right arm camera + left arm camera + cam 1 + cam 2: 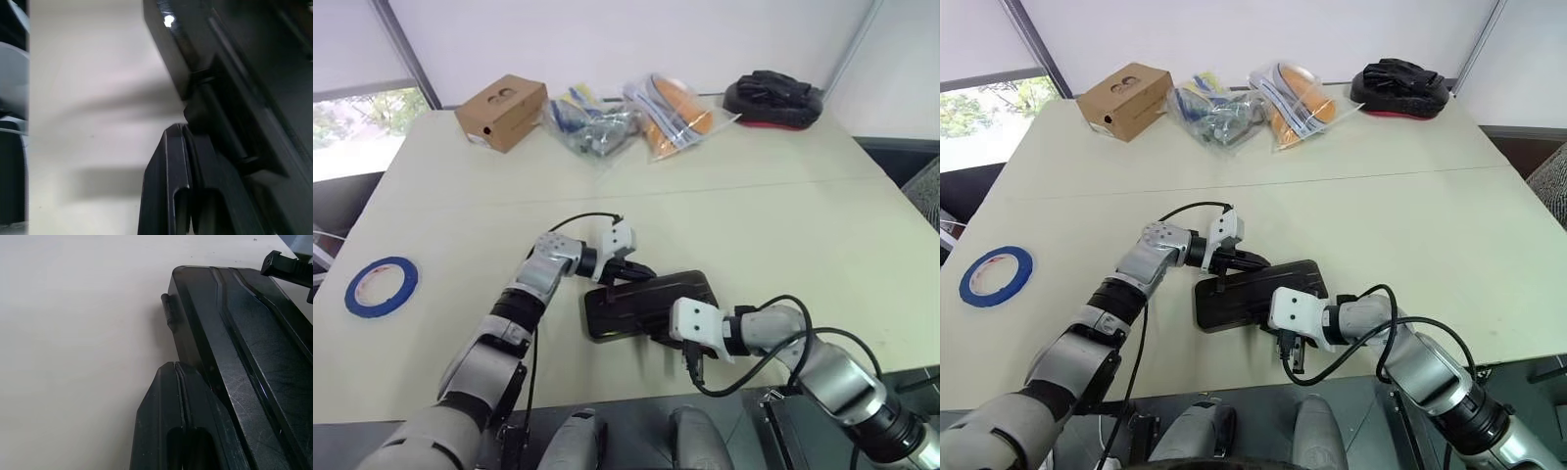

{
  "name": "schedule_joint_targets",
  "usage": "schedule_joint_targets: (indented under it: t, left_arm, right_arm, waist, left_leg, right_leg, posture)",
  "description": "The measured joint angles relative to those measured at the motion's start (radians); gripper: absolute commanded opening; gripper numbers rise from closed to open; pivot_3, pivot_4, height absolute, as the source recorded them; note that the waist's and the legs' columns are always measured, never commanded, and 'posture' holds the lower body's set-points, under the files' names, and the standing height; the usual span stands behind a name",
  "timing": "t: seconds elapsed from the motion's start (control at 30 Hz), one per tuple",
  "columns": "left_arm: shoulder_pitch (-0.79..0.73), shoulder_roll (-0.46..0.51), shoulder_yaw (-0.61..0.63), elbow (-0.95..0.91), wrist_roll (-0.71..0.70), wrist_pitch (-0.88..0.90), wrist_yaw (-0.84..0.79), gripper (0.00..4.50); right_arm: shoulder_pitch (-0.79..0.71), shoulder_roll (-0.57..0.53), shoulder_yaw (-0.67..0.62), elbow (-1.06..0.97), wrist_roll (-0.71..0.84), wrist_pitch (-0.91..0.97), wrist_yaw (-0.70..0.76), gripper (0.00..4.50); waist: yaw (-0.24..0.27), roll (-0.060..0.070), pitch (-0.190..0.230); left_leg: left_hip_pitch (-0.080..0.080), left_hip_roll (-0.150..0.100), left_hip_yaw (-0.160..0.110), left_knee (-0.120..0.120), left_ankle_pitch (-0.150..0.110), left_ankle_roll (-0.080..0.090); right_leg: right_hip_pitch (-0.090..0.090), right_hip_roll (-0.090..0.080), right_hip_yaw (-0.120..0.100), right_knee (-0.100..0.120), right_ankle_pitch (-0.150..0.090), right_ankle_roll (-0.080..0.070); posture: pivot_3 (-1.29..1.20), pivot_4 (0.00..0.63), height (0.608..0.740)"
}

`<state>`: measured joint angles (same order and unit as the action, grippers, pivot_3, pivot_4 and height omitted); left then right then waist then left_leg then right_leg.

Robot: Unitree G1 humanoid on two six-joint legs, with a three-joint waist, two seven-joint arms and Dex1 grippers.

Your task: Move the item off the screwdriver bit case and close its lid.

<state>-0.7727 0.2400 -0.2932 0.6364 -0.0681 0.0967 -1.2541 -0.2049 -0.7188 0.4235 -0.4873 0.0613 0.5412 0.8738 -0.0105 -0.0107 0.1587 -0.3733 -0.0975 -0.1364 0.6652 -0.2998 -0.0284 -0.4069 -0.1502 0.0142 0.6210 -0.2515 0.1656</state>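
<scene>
From the head views, we are seeing the screwdriver bit case [646, 305] lying on the table [783, 225] with its lid [658, 294] down. Our left gripper [641, 269] is sitting at the case's far edge and our right gripper [677, 338] at its near edge.

In the left wrist view, our fingers [176, 431] are pressing together, gripping nothing, right beside the case's side with its small catch [167, 311].

In the right wrist view, our fingers [181, 196] are likewise lying shut and empty against the case's edge [205, 78].
</scene>
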Motion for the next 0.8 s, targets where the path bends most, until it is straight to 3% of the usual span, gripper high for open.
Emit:
schedule_joint_targets:
  t: [0.4,0.63,0.8]
  left_arm:
    - [0.031,0.0,0.02,-0.057,-0.003,0.032,0.013,0.0]
    - [0.12,0.119,0.054,-0.305,-0.103,0.245,-0.035,0.0]
    - [0.167,0.246,0.154,-0.556,-0.208,0.406,-0.013,0.0]
  right_arm:
    - [-0.001,-0.011,-0.028,-0.02,0.039,0.05,0.034,0.06]
    - [-0.035,-0.156,-0.26,-0.193,0.241,0.176,0.14,0.06]
    - [-0.092,-0.235,-0.405,-0.237,0.358,0.219,0.186,0.06]
  waist:
    - [0.0,0.0,-0.002]
    - [0.0,-0.001,0.001]
    - [0.0,-0.001,0.001]
  left_leg:
    - [-0.001,0.0,0.0,0.0,0.0,0.001]
    - [-0.003,0.0,-0.001,-0.001,-0.001,0.002]
    - [-0.003,0.003,0.0,-0.001,-0.001,0.002]
  right_leg:
    - [0.0,0.0,0.0,-0.001,0.0,0.0]
    - [-0.002,0.0,0.0,-0.003,0.0,0.0]
    - [-0.002,-0.001,0.0,-0.003,0.0,0.0]
  posture:
    - [0.0,0.15,0.74]
    - [0.0,0.15,0.74]
    - [0.0,0.15,0.74]
